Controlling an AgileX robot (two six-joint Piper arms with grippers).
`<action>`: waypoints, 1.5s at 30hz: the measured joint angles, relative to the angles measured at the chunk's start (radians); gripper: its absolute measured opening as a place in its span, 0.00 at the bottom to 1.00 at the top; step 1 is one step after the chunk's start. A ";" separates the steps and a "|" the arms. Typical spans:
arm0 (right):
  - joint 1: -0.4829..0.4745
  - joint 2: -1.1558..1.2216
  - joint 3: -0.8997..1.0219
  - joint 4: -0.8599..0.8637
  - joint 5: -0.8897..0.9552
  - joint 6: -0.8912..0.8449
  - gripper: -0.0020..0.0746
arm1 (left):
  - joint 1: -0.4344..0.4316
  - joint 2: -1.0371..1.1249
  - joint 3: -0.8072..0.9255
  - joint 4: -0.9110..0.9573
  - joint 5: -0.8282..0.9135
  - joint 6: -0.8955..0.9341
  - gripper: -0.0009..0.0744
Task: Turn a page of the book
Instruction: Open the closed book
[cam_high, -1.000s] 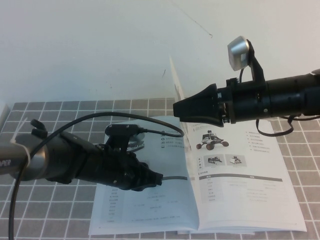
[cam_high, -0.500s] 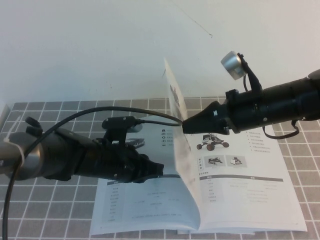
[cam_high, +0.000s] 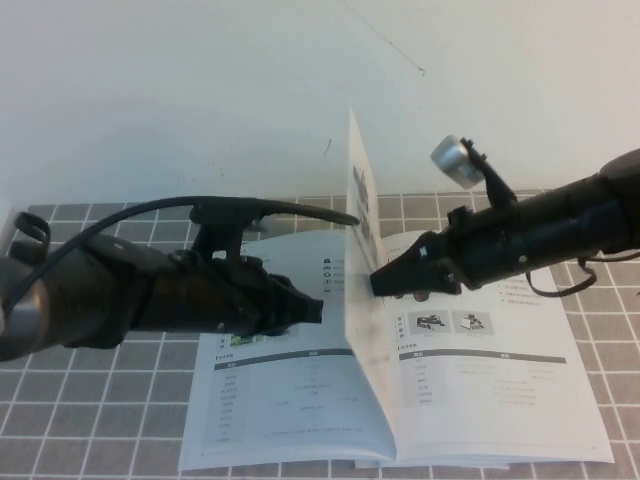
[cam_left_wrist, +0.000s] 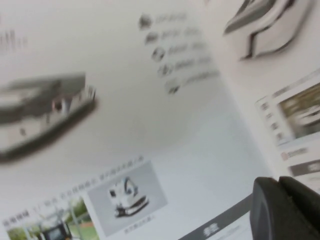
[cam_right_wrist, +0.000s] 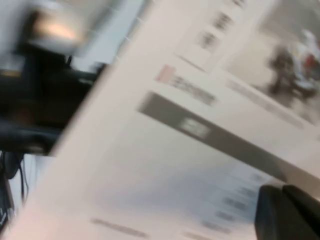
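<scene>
The book (cam_high: 480, 400) lies open on the checked mat. The page (cam_high: 358, 240) stands nearly upright above the spine, tilted slightly left. My right gripper (cam_high: 378, 284) is shut, its tip against the page's right face, well above the spine. In the right wrist view the shut gripper (cam_right_wrist: 282, 192) points at the printed page (cam_right_wrist: 175, 150) with nothing between the fingers. My left gripper (cam_high: 318, 311) is shut and hovers over the book's left side, just left of the standing page. The left wrist view shows the shut left gripper (cam_left_wrist: 280, 186) above print, the page (cam_left_wrist: 280, 75) rising beside it.
A grey mat with white grid lines (cam_high: 90, 440) covers the table under the book. A white wall (cam_high: 200, 100) rises behind. A black cable (cam_high: 270, 206) arcs over the left arm. The mat's edge lies close behind the book.
The right gripper has shut and dropped lower against the page. The page is still near upright. The left arm has risen.
</scene>
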 joint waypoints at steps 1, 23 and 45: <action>0.005 0.016 0.000 -0.005 -0.007 0.005 0.03 | 0.000 -0.021 0.000 0.016 -0.003 0.000 0.01; 0.161 0.204 0.000 -0.013 -0.210 0.007 0.03 | 0.136 -0.440 0.009 0.446 0.143 -0.348 0.01; 0.072 -0.094 -0.006 -0.154 -0.122 0.047 0.03 | 0.136 -0.385 0.011 0.279 0.194 -0.304 0.01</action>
